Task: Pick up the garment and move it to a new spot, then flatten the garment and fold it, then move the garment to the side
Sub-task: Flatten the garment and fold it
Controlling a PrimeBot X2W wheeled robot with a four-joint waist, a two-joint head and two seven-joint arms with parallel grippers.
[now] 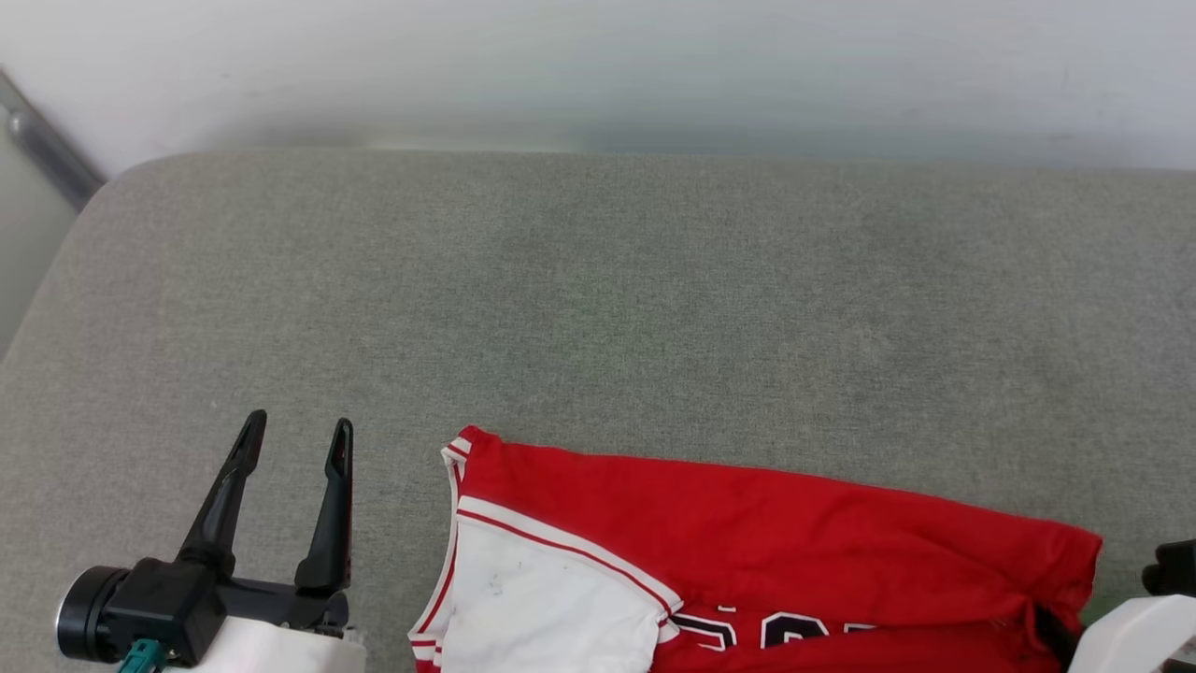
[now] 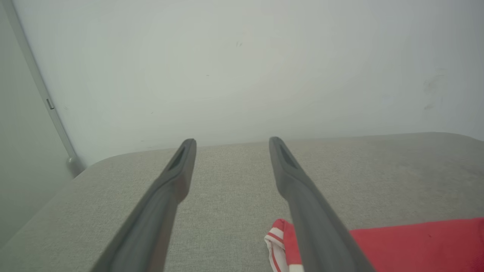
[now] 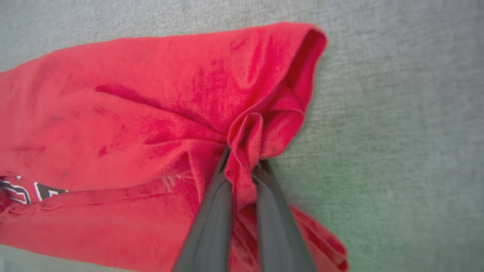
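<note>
Pinching a bunched fold at the 3 o'clock end of the garment (image 1: 747, 523), the right jaws are clamped on it, likely for lifting it elsewhere. It lies at 5 o'clock on the grey upholstered surface (image 1: 598, 280); the left jaws stand apart, empty, at 8 o'clock.

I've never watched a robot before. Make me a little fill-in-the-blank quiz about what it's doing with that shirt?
The right tool is shut on a bunched fold of the ____ jersey.
The left tool stands ____, apart from the jersey and holding nothing.
The jersey lies on a ____ fabric cushion.
Missing words: red; open; grey.
</note>
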